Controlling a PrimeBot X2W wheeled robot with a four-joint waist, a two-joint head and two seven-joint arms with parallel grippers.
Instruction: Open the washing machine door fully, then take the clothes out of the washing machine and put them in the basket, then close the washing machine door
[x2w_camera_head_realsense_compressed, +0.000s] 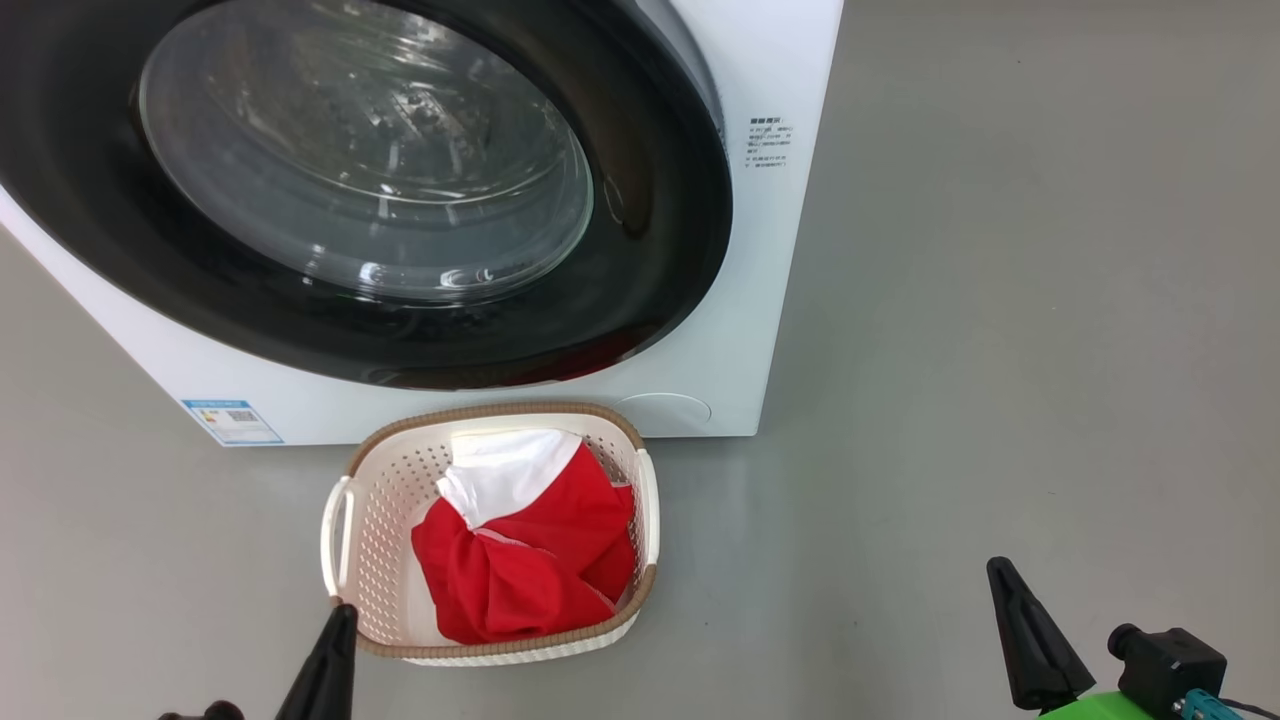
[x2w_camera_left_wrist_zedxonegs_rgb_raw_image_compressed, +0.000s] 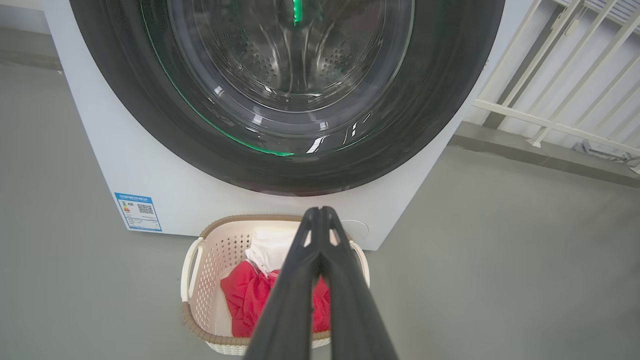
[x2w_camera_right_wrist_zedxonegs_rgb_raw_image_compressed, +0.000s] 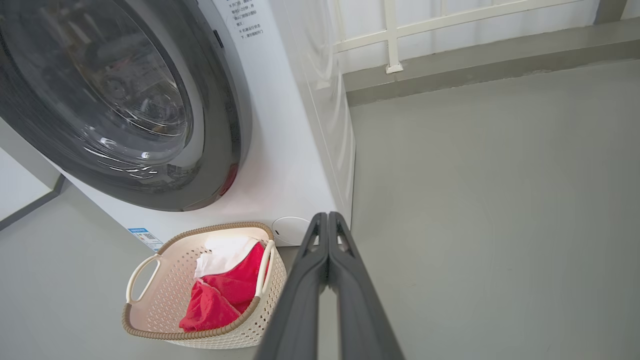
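Clothes of red fabric with white panel (x2w_camera_head_realsense_compressed: 520, 570) lie in cream perforated plastic basket (x2w_camera_head_realsense_compressed: 385, 510), just ahead of left end effector (x2w_camera_head_realsense_compressed: 343, 612), the nearer; right end effector (x2w_camera_head_realsense_compressed: 1000, 572) stands well apart. Both are pinched together, empty.

Head view looks down from above at washing machine door (x2w_camera_head_realsense_compressed: 655, 250) and basket (x2w_camera_head_realsense_compressed: 385, 520), left wrist view faces both squarely, right wrist view obliquely from the right.

We've got a left gripper (x2w_camera_left_wrist_zedxonegs_rgb_raw_image_compressed: 320, 211) and right gripper (x2w_camera_right_wrist_zedxonegs_rgb_raw_image_compressed: 327, 216) with long matte-black tapered fingers (x2w_camera_left_wrist_zedxonegs_rgb_raw_image_compressed: 295, 300), triangular cutouts (x2w_camera_left_wrist_zedxonegs_rgb_raw_image_compressed: 307, 239) near the tips; behind the right's, green housing (x2w_camera_head_realsense_compressed: 1095, 706) and black block (x2w_camera_head_realsense_compressed: 1170, 660).
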